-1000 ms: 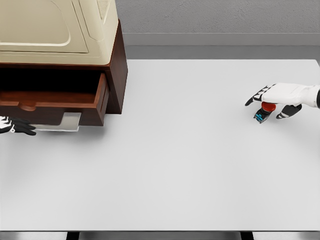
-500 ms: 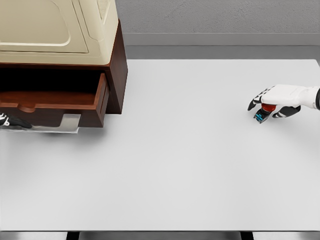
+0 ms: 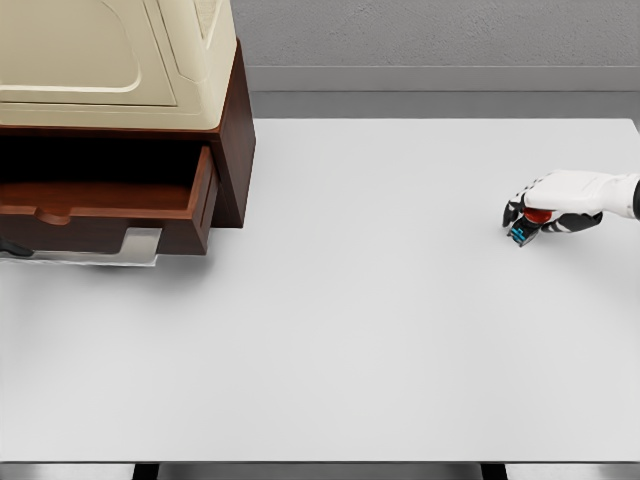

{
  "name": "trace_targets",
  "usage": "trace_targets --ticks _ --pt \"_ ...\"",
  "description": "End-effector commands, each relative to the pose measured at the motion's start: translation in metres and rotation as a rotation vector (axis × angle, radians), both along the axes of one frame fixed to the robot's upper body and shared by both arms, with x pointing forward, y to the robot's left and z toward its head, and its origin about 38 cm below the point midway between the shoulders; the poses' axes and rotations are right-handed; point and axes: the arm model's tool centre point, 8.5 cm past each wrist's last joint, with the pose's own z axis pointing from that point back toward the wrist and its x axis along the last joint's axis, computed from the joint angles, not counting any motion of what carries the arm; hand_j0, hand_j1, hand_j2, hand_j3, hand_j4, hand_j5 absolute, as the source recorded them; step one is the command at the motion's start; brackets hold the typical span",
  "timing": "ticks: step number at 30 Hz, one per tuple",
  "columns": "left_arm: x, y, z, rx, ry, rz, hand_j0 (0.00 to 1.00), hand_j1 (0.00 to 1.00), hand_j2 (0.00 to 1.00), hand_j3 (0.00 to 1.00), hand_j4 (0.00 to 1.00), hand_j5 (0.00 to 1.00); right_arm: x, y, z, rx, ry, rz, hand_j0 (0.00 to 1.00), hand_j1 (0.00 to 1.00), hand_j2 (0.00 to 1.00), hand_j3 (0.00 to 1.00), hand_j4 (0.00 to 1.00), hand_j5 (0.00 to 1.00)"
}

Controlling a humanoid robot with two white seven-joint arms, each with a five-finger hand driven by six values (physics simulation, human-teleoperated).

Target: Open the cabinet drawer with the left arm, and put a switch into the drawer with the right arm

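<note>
Your right hand [image 3: 540, 212] grips the red switch [image 3: 527, 224] on the counter [image 3: 380, 300] so you can carry it to the open drawer [image 3: 105, 210].

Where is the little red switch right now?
In the head view, the switch sits on the table's far right side, inside the right robot hand, far from the open drawer.

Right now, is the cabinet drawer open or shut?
Open: the drawer juts forward from the cabinet, dark cavity showing above its front.
</note>
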Motion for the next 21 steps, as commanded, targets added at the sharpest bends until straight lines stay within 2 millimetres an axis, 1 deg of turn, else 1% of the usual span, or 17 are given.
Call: trace_targets --ticks 1,4,7,9,10,11,13,14,15,16,21 --pt "-0.001 0.001 -0.001 -0.004 0.006 0.006 1.00 1.00 1.00 1.00 1.00 1.00 0.000 -0.001 0.001 0.005 -0.001 -0.004 0.59 0.59 0.59 0.59 0.59 0.59" --pt "0.000 0.001 0.000 -0.010 0.005 0.008 1.00 1.00 1.00 1.00 1.00 1.00 0.000 0.000 0.001 0.006 -0.001 -0.004 0.52 0.52 0.52 0.52 0.52 0.52" --pt "0.003 -0.002 0.009 -0.129 0.004 0.044 1.00 1.00 1.00 1.00 1.00 1.00 0.000 -0.001 0.001 0.005 -0.001 -0.004 0.51 0.51 0.51 0.51 0.51 0.51" --pt "0.006 -0.005 0.023 -0.206 -0.021 0.060 1.00 1.00 1.00 1.00 1.00 1.00 0.000 0.000 0.000 0.006 0.000 -0.003 0.45 0.45 0.45 0.45 0.45 0.45" --pt "0.008 -0.006 0.030 -0.238 -0.035 0.067 1.00 1.00 1.00 1.00 1.00 1.00 0.000 0.000 0.000 0.006 0.000 -0.003 0.43 0.43 0.43 0.43 0.43 0.43" --pt "0.010 -0.007 0.038 -0.270 -0.053 0.069 1.00 1.00 1.00 1.00 1.00 1.00 0.000 0.000 0.001 0.007 0.001 -0.003 0.39 0.39 0.39 0.39 0.39 0.39" --pt "0.011 -0.008 0.045 -0.303 -0.064 0.074 1.00 1.00 1.00 1.00 1.00 1.00 0.000 0.000 0.001 0.016 0.001 -0.004 0.33 0.33 0.33 0.33 0.33 0.33" --pt "0.011 -0.008 0.047 -0.318 -0.067 0.078 1.00 1.00 1.00 1.00 1.00 1.00 0.000 -0.001 0.001 0.019 0.002 -0.008 0.27 0.27 0.27 0.27 0.27 0.27" --pt "0.012 -0.008 0.048 -0.329 -0.069 0.079 1.00 1.00 1.00 1.00 1.00 1.00 0.001 0.000 0.001 0.020 0.001 -0.008 0.23 0.23 0.23 0.23 0.23 0.23" --pt "0.012 -0.009 0.049 -0.333 -0.069 0.081 1.00 1.00 1.00 1.00 1.00 1.00 0.001 0.000 0.001 0.023 0.002 -0.008 0.22 0.22 0.22 0.22 0.22 0.22" --pt "0.012 -0.009 0.050 -0.342 -0.070 0.083 1.00 1.00 1.00 1.00 1.00 1.00 0.003 0.008 0.001 0.038 -0.003 0.005 0.22 0.22 0.22 0.22 0.22 0.22"
